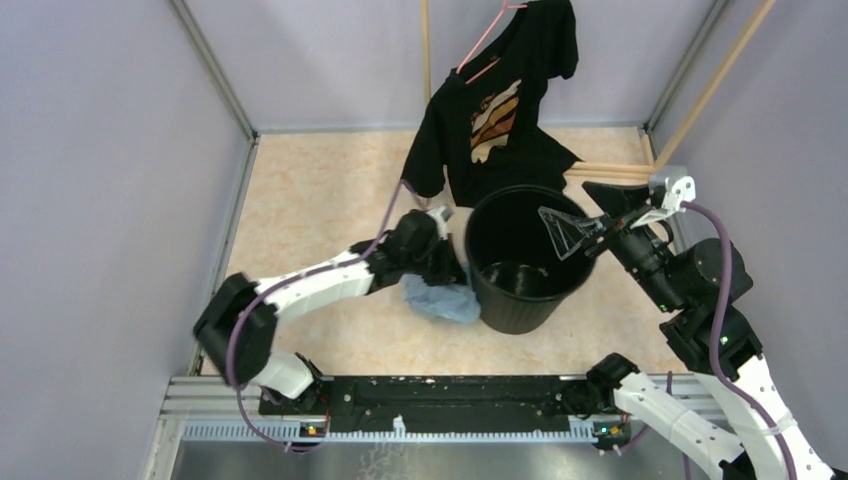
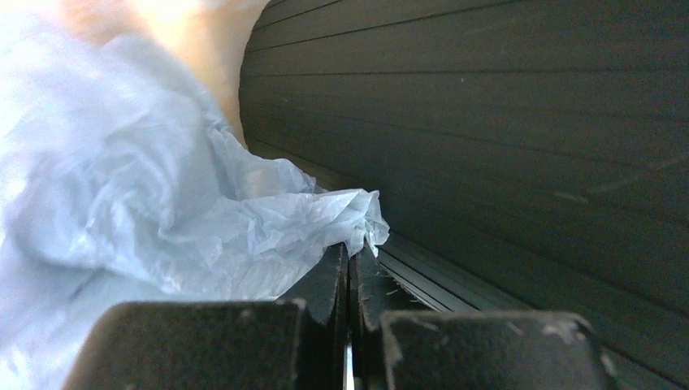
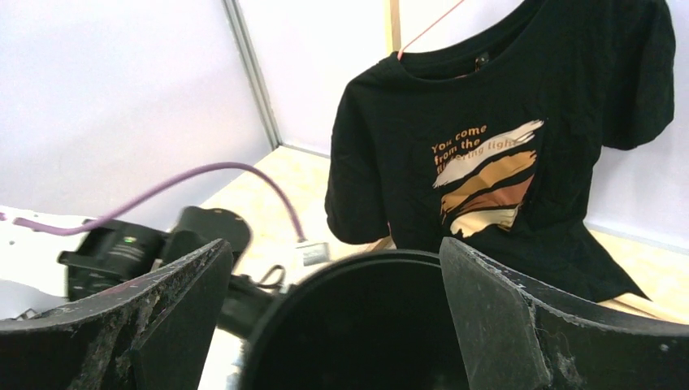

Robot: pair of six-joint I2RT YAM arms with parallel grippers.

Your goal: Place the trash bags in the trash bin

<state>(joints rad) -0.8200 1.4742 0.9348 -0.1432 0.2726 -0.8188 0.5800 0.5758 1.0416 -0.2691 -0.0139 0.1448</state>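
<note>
The round black trash bin stands upright in the middle of the floor. The pale blue trash bag lies crumpled on the floor against the bin's left side. My left gripper is low beside the bin's left wall. In the left wrist view its jaws are shut, with a corner of the bag pinched at the tips, next to the ribbed bin wall. My right gripper is open and empty over the bin's right rim. In the right wrist view the bin's mouth shows between its fingers.
A black T-shirt with an orange print hangs on a pink hanger behind the bin, its hem touching the far rim; it also shows in the right wrist view. Wooden poles lean at the back right. Walls enclose the floor.
</note>
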